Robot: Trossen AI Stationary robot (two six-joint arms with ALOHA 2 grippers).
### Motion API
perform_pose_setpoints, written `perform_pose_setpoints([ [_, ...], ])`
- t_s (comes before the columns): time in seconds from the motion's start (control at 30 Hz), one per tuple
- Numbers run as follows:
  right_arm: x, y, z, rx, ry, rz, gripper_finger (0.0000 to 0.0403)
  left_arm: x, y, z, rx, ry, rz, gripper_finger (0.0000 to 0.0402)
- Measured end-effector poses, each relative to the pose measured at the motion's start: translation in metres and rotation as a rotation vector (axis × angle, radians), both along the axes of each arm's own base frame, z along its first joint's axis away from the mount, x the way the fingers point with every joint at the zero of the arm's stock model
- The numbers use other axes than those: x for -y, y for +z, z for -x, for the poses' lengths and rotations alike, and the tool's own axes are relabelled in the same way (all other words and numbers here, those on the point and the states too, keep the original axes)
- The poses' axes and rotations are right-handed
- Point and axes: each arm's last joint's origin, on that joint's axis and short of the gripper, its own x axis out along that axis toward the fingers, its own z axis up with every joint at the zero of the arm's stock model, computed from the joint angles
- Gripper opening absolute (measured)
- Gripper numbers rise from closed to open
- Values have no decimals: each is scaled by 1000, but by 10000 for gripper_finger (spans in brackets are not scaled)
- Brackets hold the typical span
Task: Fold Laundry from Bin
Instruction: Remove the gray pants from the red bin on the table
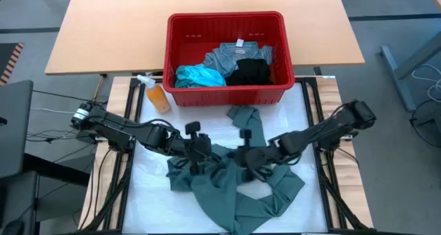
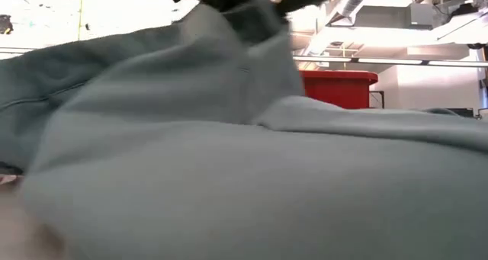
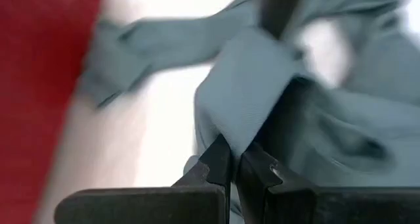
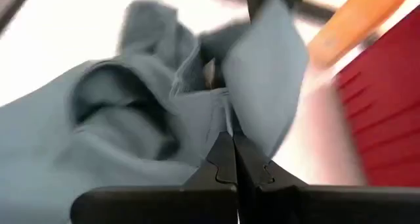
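Grey-green garment [image 1: 234, 183] pinched between left end effector [image 1: 198, 152] and right end effector [image 1: 247, 156], both clenched on it.

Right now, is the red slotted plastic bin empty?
No: the red slotted plastic bin holds turquoise, black and blue-grey garments.

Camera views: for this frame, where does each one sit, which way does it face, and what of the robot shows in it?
High view: above the table, looking down at a slant; both arms, left gripper and right gripper pinching the grey-green garment before the red bin.
Low view: table height, looking level; garment fills it, bin behind.
Left wrist view: past shut fingers onto the garment.
Right wrist view: past shut fingers pinching the garment.
Shared: all four show the garment and bin.
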Motion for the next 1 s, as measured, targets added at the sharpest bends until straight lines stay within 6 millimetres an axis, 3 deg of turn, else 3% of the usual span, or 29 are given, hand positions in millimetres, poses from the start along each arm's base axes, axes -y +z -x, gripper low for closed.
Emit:
perform_pose_setpoints([
  [0.13,-12,12,28,-89,131,-133,12,11,1,-8,60,-113,28,0],
  [0.23,-21,22,47,-101,176,-139,12,12,-1,-12,72,-113,20,0],
  [0.47,-24,34,96,-133,33,-83,12,16,-11,-17,34,-146,8,43],
  [0.57,-26,25,113,-140,18,-100,12,18,-13,-15,13,-143,14,78],
  [0.7,-27,-3,130,-147,-24,-153,12,17,-23,-6,-100,-102,-5,123],
  [0.83,-26,-28,139,-115,-35,-214,12,12,-61,7,-255,-117,-58,152],
  [1.0,-23,-39,143,-65,-25,-262,12,-3,-99,25,-438,-48,-85,162],
])
